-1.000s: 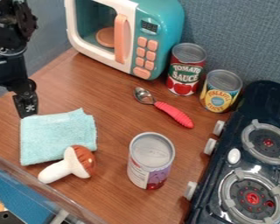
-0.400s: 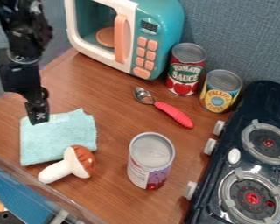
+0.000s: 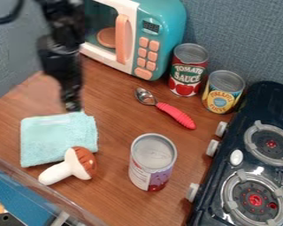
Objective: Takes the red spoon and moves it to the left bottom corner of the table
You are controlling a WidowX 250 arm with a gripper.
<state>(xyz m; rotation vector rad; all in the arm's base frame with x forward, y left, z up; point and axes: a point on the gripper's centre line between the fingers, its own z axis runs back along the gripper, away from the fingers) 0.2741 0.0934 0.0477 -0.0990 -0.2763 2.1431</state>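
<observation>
The black gripper (image 3: pixel 72 105) hangs at the upper left, over the top edge of the light blue cloth, blurred so that its fingers' spread cannot be made out. To its right, apart from it, the spoon with a red ribbed handle (image 3: pixel 176 115) lies on the wooden table (image 3: pixel 117 125). Its metal bowl points up and left toward the microwave, and its handle end points down and right.
A teal toy microwave (image 3: pixel 162 22) stands at the back, beside a tomato can (image 3: pixel 189 70) and a yellow-labelled can (image 3: pixel 223 92). Another can (image 3: pixel 151 163) stands front centre. A toy mushroom (image 3: pixel 73 167) touches the folded cloth (image 3: pixel 55 137). The stove (image 3: pixel 250 154) lines the right side.
The arm and gripper have moved right, from the left edge to above the cloth's top right part, and slightly up since the middle frame. The spoon and other objects have stayed put.
</observation>
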